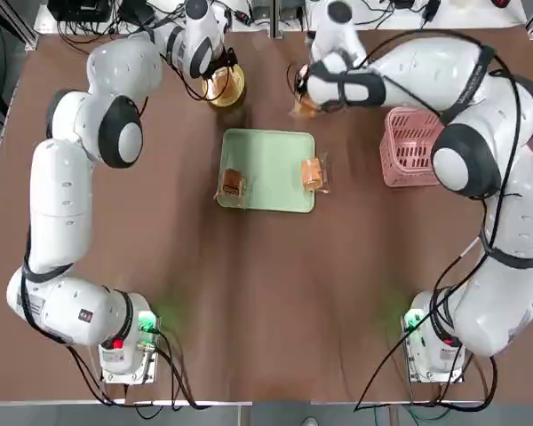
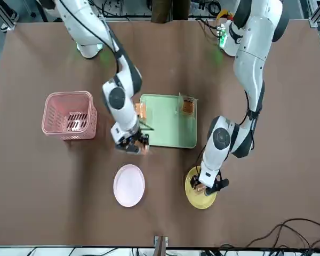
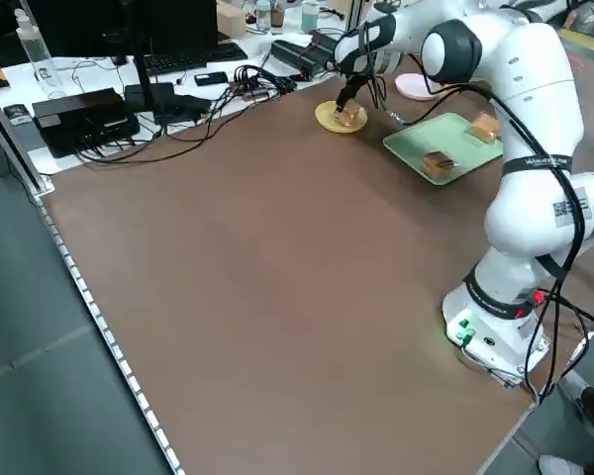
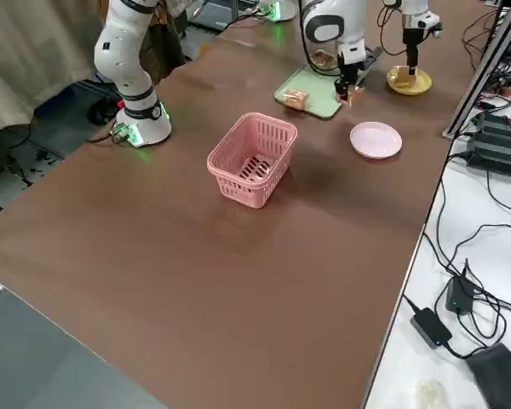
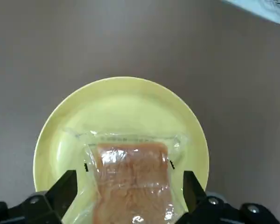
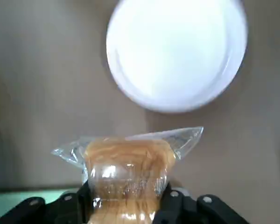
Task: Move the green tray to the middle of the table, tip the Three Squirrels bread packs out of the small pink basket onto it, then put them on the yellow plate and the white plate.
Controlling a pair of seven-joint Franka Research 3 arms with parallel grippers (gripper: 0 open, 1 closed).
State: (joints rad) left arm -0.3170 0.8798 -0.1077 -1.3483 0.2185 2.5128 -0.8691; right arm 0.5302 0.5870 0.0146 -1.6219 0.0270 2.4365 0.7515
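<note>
Fingers [image 6: 165,205] squeeze a glossy, golden-brown, clear-wrapped bread pack [image 6: 128,172].

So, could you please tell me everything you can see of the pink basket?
The pink basket looks like plastic, squarish with rounded corners, a thick rim, and slots cut in its sides and floor. It stands upright on the brown table, open side up, with nothing visible inside. It sits apart from the green tray, on the robot's right of it, and neither gripper touches it.
</note>
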